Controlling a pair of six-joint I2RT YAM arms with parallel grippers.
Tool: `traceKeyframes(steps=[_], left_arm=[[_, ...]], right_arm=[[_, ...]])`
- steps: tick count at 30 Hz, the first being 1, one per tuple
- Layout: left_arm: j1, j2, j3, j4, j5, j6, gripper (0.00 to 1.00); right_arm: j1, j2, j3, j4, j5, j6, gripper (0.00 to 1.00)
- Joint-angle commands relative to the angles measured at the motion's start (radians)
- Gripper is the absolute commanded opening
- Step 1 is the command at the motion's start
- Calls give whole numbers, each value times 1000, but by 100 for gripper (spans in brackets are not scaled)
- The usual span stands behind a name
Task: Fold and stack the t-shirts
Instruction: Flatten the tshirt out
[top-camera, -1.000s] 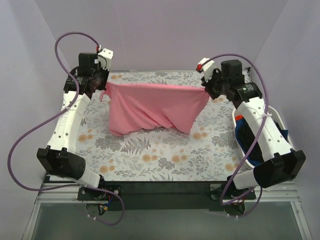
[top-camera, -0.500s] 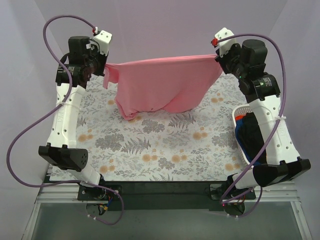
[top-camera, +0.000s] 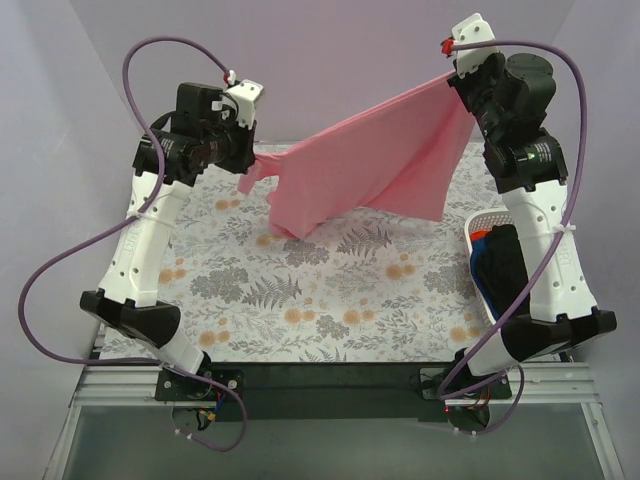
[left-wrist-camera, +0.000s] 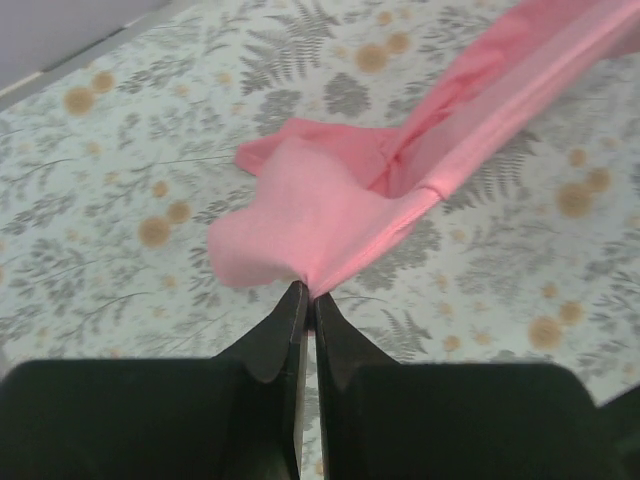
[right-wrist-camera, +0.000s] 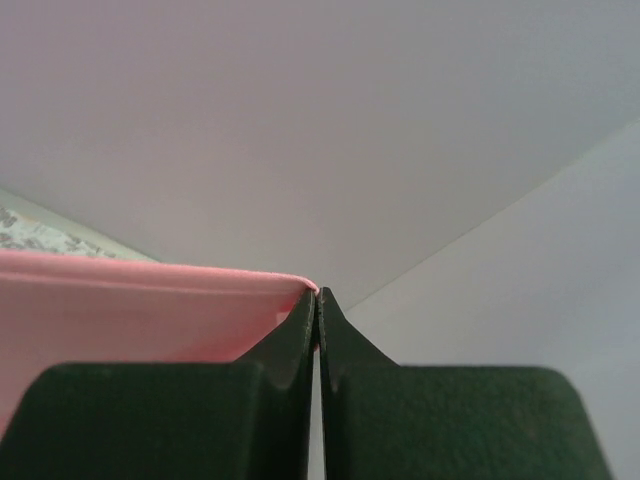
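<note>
The salmon-pink t-shirt (top-camera: 370, 170) hangs stretched in the air between my two grippers, slanting up to the right; its lowest fold reaches the tablecloth near the back middle. My left gripper (top-camera: 256, 157) is shut on its left end, where a bunched corner (left-wrist-camera: 300, 215) fans out from the fingertips (left-wrist-camera: 308, 296). My right gripper (top-camera: 452, 80) is raised high at the back right and is shut on the shirt's other edge (right-wrist-camera: 150, 310). Dark blue, black and red shirts (top-camera: 505, 270) lie in the basket.
The white laundry basket (top-camera: 479, 291) stands at the table's right edge, under my right arm. The grey-and-orange floral tablecloth (top-camera: 300, 300) covers the table. Purple cables loop from both arms. White walls close in the back and sides.
My right gripper has risen and moved back, my left has moved right and risen a little. The shirt now slants up to the right and is pulled tighter, most of it off the table.
</note>
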Motion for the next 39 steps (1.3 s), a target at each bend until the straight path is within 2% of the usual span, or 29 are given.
traceKeyframes(steps=[1,3,4,8,12,18,24,28,33,36,39], left_arm=[[-18,-61,53,-56,154,-106,0],[-18,-49,68,-35,85,-123,0],[-18,-44,83,-11,-33,-123,0],[0,-23,195,65,-308,-106,0],[11,-84,194,222,-455,-35,0],[11,-300,15,376,-451,64,0],[46,-552,-111,335,-406,111,0],[71,-682,-167,327,-322,144,0],[74,-695,-183,310,-371,189,0],[74,-675,-263,347,-398,213,0],[74,-610,-347,390,-414,229,0]], right_arm=[[-13,17,88,116,71,-28,1],[-12,29,125,121,78,-34,1],[-12,39,140,121,81,-39,1],[-13,20,180,131,65,-53,1],[-12,-41,159,132,13,-45,1],[-12,-209,50,112,-145,-10,1],[-10,-363,10,4,-276,62,1],[-10,-425,-8,-66,-336,96,1],[-10,-402,-21,-53,-301,87,1],[-10,-351,-39,-25,-279,75,1],[-10,-313,-140,48,-273,33,1]])
